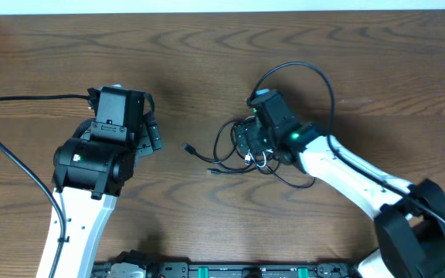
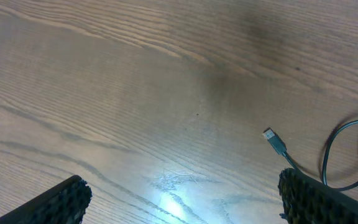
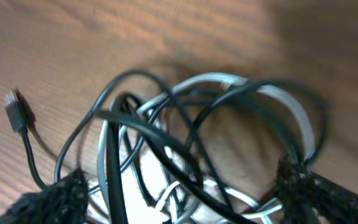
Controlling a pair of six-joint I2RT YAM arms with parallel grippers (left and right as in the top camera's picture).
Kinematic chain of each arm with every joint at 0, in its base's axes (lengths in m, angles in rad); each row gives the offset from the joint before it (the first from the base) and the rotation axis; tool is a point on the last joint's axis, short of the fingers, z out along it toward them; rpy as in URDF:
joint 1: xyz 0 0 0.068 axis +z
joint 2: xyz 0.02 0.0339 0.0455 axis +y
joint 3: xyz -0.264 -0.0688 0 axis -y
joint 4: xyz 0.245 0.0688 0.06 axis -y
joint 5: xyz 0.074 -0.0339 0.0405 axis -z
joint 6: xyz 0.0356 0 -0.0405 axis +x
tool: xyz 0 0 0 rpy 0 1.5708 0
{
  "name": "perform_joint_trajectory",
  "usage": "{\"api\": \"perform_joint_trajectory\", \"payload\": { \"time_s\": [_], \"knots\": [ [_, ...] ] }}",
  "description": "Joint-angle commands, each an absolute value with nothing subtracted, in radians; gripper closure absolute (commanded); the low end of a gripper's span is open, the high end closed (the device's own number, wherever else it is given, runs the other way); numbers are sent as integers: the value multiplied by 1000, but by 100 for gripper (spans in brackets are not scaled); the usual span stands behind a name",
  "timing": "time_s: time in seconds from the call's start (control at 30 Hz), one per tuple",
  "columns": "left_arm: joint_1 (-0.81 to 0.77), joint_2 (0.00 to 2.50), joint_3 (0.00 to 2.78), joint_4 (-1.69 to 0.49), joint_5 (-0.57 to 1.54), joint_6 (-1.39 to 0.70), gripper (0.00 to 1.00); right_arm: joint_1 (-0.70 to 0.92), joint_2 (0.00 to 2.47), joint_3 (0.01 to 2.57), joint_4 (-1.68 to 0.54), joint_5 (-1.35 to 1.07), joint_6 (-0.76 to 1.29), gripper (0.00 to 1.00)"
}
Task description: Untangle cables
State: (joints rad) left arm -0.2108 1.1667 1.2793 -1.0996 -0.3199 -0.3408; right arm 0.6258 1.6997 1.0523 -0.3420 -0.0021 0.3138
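Observation:
The cables (image 1: 226,152) lie in a tangled heap on the wooden table, right of centre: thin black cords and one white. One black plug (image 1: 188,147) points left and another (image 1: 213,171) lies below it. My right gripper (image 1: 248,147) is low over the heap. In the right wrist view its fingers (image 3: 179,183) are open and straddle the tangle, with black cords (image 3: 148,134) and the white cord (image 3: 229,81) between them. A plug (image 3: 14,106) lies to the left. My left gripper (image 1: 151,133) is open and empty (image 2: 182,190), left of the heap. A plug (image 2: 273,140) and a cord loop (image 2: 340,155) show to its right.
The right arm's own thick black cable (image 1: 324,77) arcs above the heap. The left arm's cable (image 1: 22,99) runs off to the left edge. The table's far edge (image 1: 222,11) is at the top, and a rail (image 1: 222,270) runs along the near edge.

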Motion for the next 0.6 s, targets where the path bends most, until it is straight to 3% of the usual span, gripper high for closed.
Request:
{"api": "perform_joint_trajectory", "payload": {
  "time_s": [0.0, 0.07, 0.2, 0.27, 0.57],
  "knots": [
    [-206, 1164, 1280, -1103, -326, -350, 2, 650, 1721, 1064, -344, -14, 317, 20],
    [-206, 1164, 1280, -1103, -326, -350, 2, 651, 1720, 1064, -338, -15, 317, 26],
    [-206, 1164, 1280, -1103, -326, -350, 2, 651, 1721, 1064, -334, -15, 317, 83],
    [-206, 1164, 1280, -1103, -326, -350, 2, 649, 1720, 1064, -332, -15, 317, 99],
    [-206, 1164, 1280, -1103, -326, -350, 2, 647, 1577, 1068, -332, -14, 317, 99]
  ]
}}
